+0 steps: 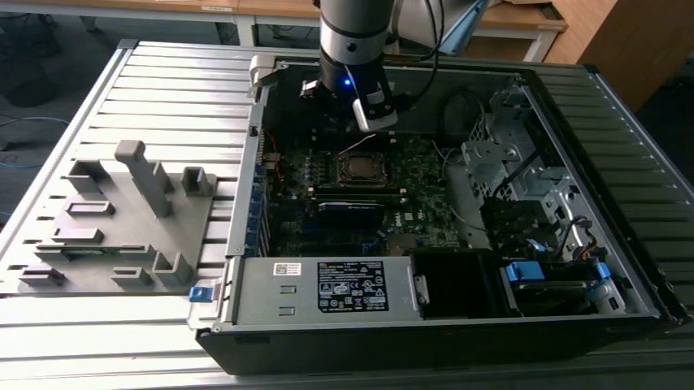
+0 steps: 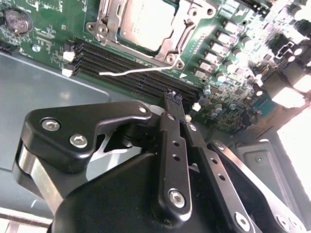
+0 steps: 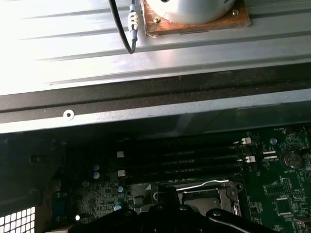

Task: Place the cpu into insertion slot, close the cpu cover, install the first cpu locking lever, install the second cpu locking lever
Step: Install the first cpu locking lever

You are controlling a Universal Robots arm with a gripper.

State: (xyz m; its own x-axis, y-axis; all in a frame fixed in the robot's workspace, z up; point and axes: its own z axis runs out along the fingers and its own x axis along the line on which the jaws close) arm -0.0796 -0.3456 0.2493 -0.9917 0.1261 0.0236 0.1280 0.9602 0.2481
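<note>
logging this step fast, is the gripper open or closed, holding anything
gripper: shut, jaws together, nothing seen held; the cpu lies in its socket.

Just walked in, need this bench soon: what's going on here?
The robot arm's gripper, shut and empty, hovers over the motherboard inside an open computer case. The cpu sits in place on the board, the cpu cover down around it. One thin locking lever juts out loose alongside.

The robot's hand (image 2: 174, 96), closed tight, hovers over the memory slots (image 2: 121, 65); the cpu (image 2: 146, 22) sits in its socket, a locking lever (image 2: 136, 71) lying loose alongside.
</note>
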